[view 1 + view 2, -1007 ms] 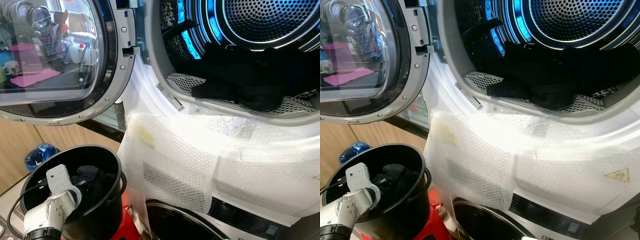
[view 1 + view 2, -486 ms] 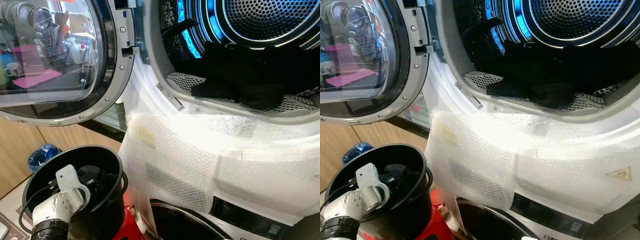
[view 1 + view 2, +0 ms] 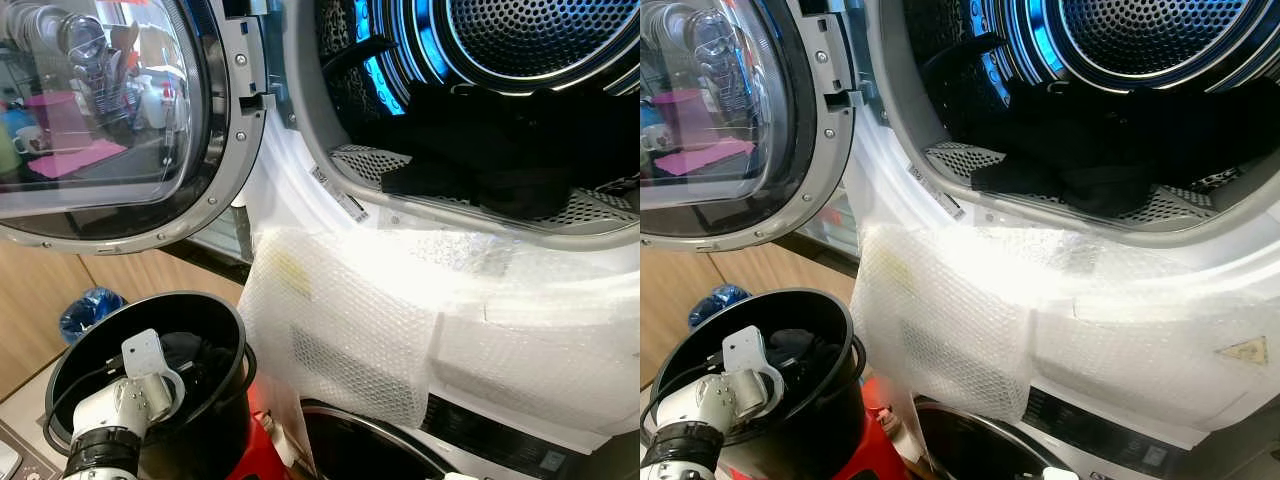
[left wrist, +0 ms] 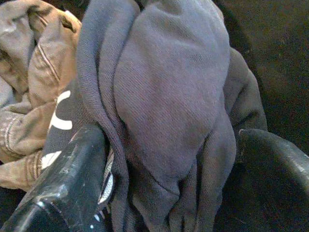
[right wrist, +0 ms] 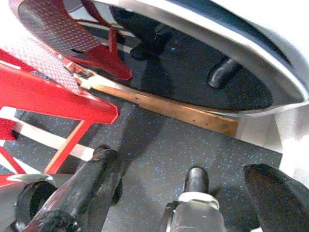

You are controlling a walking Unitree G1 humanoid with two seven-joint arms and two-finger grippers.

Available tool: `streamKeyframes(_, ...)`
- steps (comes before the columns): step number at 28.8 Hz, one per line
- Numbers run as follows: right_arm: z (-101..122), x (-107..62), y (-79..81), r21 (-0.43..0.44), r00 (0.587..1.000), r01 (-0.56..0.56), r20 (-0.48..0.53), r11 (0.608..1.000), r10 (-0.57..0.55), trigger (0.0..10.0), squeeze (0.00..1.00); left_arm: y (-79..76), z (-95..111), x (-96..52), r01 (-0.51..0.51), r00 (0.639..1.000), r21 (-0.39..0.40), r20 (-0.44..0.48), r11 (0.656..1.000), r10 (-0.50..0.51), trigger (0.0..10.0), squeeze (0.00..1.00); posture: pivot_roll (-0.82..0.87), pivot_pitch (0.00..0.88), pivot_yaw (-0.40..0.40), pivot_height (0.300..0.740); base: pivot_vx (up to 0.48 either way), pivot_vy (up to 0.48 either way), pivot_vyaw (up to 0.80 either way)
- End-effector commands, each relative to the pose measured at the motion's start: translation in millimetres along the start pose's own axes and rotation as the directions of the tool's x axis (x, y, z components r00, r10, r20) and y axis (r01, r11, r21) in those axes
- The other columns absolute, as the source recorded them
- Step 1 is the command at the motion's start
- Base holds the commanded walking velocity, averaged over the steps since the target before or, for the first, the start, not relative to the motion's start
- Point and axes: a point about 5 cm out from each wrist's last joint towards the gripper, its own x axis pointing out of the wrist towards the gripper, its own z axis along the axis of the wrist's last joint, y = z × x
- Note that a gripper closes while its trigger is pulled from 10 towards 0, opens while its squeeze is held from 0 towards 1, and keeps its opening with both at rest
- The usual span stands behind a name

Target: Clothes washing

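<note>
Grey garment (image 4: pixel 169 111) between spread left gripper (image 4: pixel 174 159)

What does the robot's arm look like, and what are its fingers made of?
The left arm is shiny silver-white with a ribbed black ring at the wrist, a white block on top and thin black cables looping beside it. Each end effector has two long, glossy black fingers, scuffed with pale specks.

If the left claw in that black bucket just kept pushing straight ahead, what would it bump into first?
Most likely the grey-blue garment bunched between its open fingers, already touching or nearly so. The tan clothing lies off to one side, and the black bucket wall lies behind.
</note>
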Motion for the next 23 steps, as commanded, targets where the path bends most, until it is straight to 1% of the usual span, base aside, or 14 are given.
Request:
streamKeyframes(1, 1.8, 0.2, 1.2, 0.002, 1.000, -0.002, -0.005, 1.000, 0.002, 10.0, 0.00, 3.6, 1.2, 0.5, -0.010, 1.000, -0.019, -0.016, 1.000, 0.010, 10.0, 0.00, 0.04, 0.000, 0.071, 0.740, 0.000, 0.000, 0.00)
streamKeyframes(2, 1.2, 0.1, 0.0, 0.003, 1.000, 0.000, -0.009, 1.000, 0.000, 10.0, 0.00, 6.6, -3.9, 2.1, -0.018, 0.999, -0.018, -0.038, 1.000, 0.017, 10.0, 0.00, 0.03, 0.000, 0.074, 0.740, 0.000, 0.000, 0.00)
streamKeyframes(3, 1.2, 0.1, 0.0, 0.003, 1.000, 0.000, -0.009, 1.000, 0.000, 10.0, 0.00, 6.6, -3.9, 2.1, -0.018, 0.999, -0.018, -0.038, 1.000, 0.017, 10.0, 0.00, 0.03, 0.000, 0.074, 0.740, 0.000, 0.000, 0.00)
streamKeyframes(5, -2.0, -0.1, -0.4, 0.002, 1.000, -0.001, -0.019, 1.000, 0.001, 10.0, 0.00, 13.2, -14.7, 5.9, -0.039, 0.997, -0.005, -0.073, 0.999, 0.038, 10.0, 0.00, 0.03, 0.000, 0.078, 0.740, 0.000, 0.000, 0.00)
streamKeyframes(7, -5.1, -0.1, 0.0, 0.003, 1.000, -0.001, -0.028, 1.000, 0.001, 10.0, 0.00, 16.5, -21.9, 7.8, -0.049, 0.994, 0.003, -0.095, 0.999, 0.049, 10.0, 0.00, 0.02, 0.000, 0.079, 0.740, 0.000, 0.000, 0.00)
streamKeyframes(10, -6.1, -0.1, 0.3, 0.009, 1.000, -0.001, -0.030, 1.000, 0.002, 10.0, 0.00, 15.8, -25.7, 8.9, -0.048, 0.993, 0.007, -0.108, 0.999, 0.049, 10.0, 0.00, 0.02, 0.000, 0.080, 0.740, 0.000, 0.000, 0.00)
streamKeyframes(12, -6.4, -0.1, 0.0, 0.004, 0.999, 0.000, -0.033, 1.000, 0.000, 10.0, 0.00, 11.3, -29.8, 10.6, -0.042, 0.992, 0.002, -0.116, 0.999, 0.042, 10.0, 0.00, 0.02, 0.000, 0.076, 0.740, 0.000, 0.000, 0.00)
streamKeyframes(15, -5.0, -0.1, 0.2, 0.000, 1.000, -0.002, -0.031, 1.000, 0.002, 10.0, 0.00, 7.1, -30.7, 11.3, -0.024, 0.994, -0.005, -0.111, 1.000, 0.024, 9.9, 0.00, 0.02, 0.000, 0.075, 0.740, 0.000, 0.000, 0.00)
streamKeyframes(16, -4.1, 0.0, 0.1, -0.001, 1.000, -0.002, -0.030, 1.000, 0.002, 10.0, 0.00, 4.5, -30.8, 11.5, -0.012, 0.994, -0.010, -0.110, 1.000, 0.011, 0.0, 0.00, 0.02, 0.000, 0.075, 0.740, 0.000, 0.000, 0.00)
streamKeyframes(23, -3.0, -0.2, -1.4, -0.013, 0.999, 0.000, -0.032, 1.000, 0.000, 10.0, 0.00, -0.8, -31.7, 12.3, 0.001, 0.995, -0.020, -0.104, 1.000, -0.004, 0.0, 0.00, 0.03, 0.000, 0.063, 0.740, 0.000, 0.000, 0.00)
